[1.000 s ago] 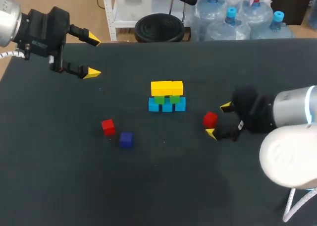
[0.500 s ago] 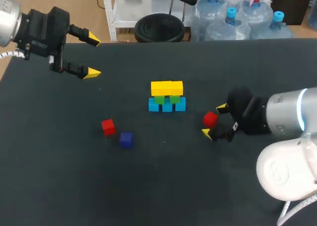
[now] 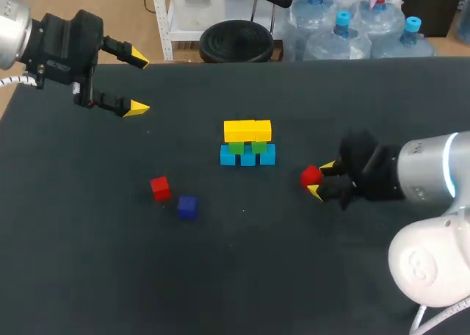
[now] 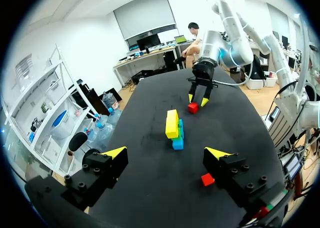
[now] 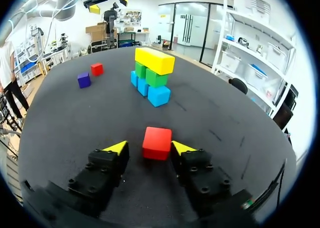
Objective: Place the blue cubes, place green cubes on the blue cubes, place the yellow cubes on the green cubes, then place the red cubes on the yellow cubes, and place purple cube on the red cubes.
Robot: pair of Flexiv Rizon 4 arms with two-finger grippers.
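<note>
Low over the worktop [image 3: 110,261] toward its right edge: right gripper [image 3: 320,178], fingers apart, a red cube [image 5: 157,143] on the surface between them, close to one finger and with a gap to the other. Left of the middle: purple cube [image 3: 187,206], and just beyond it a second red cube [image 3: 160,187], apart from each other. At the centre: a row of blue cubes [image 3: 247,155], green cubes [image 3: 247,147] on top, yellow cubes [image 3: 247,130] capping those. At the far left corner: left gripper [image 3: 137,82], raised, fingers wide apart, holding nothing.
</note>
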